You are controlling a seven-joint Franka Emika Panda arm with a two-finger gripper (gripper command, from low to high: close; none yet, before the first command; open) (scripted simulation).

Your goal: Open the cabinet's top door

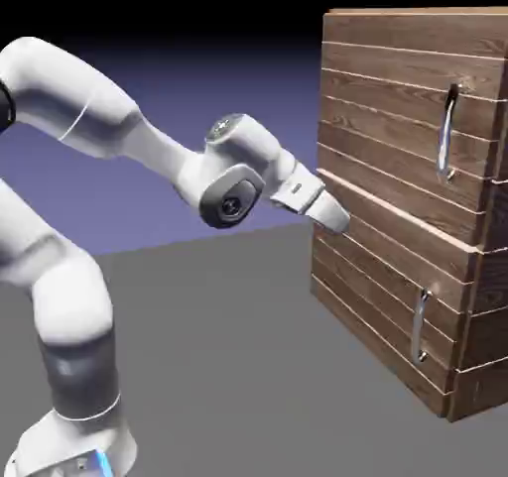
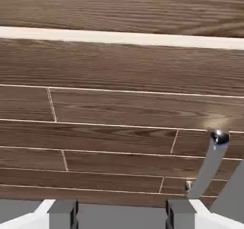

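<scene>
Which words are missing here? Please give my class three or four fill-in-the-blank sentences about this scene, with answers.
1. The top door of the cabinet is ____, not open.
2. The top door's handle is made of shiny ____.
3. The cabinet's doors are built from horizontal planks of ____.
4. In the hand view, the gripper has its two fingertips standing ____, with nothing held between them.

Missing words: closed; metal; wood; apart

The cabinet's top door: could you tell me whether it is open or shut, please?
Shut: in the exterior view, the top door lies flush with the lower door, no paler interior showing.
</scene>
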